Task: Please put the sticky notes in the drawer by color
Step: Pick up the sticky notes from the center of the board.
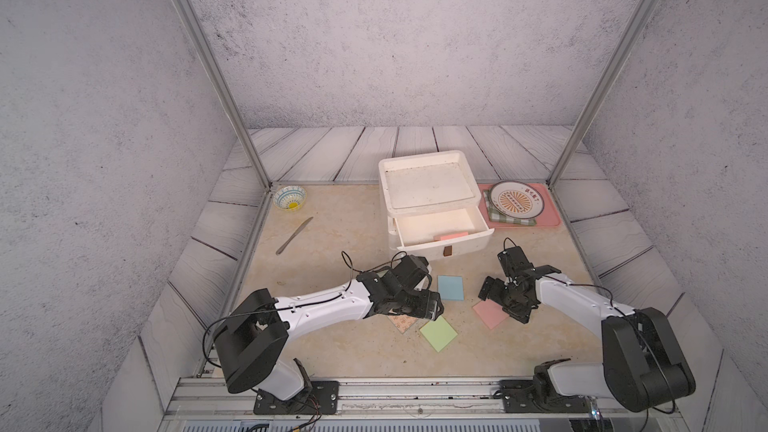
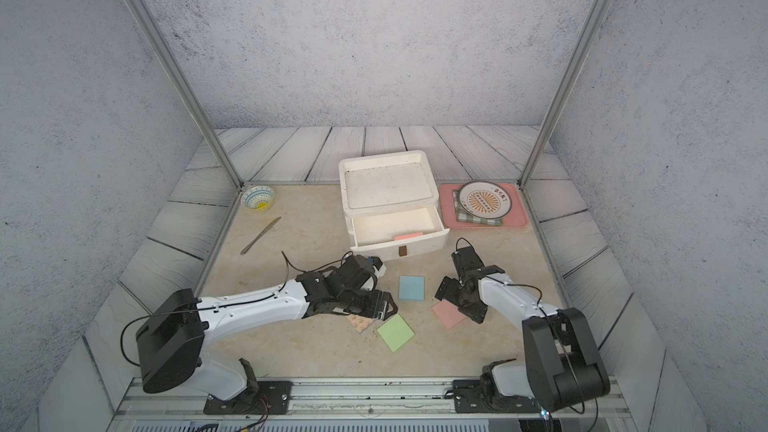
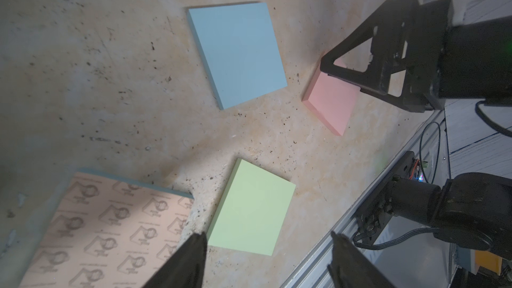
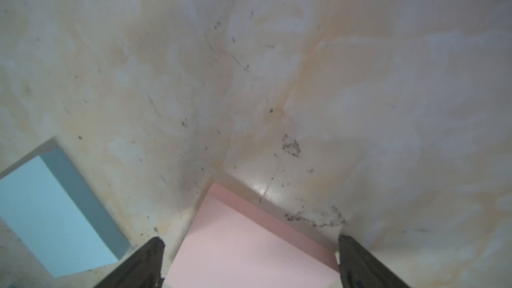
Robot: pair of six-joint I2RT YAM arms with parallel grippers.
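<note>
Both gaping: right gripper [image 4: 250,239] straddles pink pad [image 4: 249,261]; left gripper [image 3: 268,235] beside green pad [image 3: 252,206].

- The drawer chest [image 1: 419,157] stands at the back of the worktop [image 1: 332,268], with one sticky note [image 1: 454,236] in its pulled-out drawer [image 1: 465,243].
- Right of it: tray [image 1: 550,218], cloth [image 1: 511,221] on it, plate [image 1: 516,199] on top.
- Before it: left pad [image 1: 400,324], middle pad [image 1: 450,288], near pad [image 1: 438,333], right pad [image 1: 490,314].
- Back left: bowl [image 1: 290,197], knife [image 1: 294,235].
</note>
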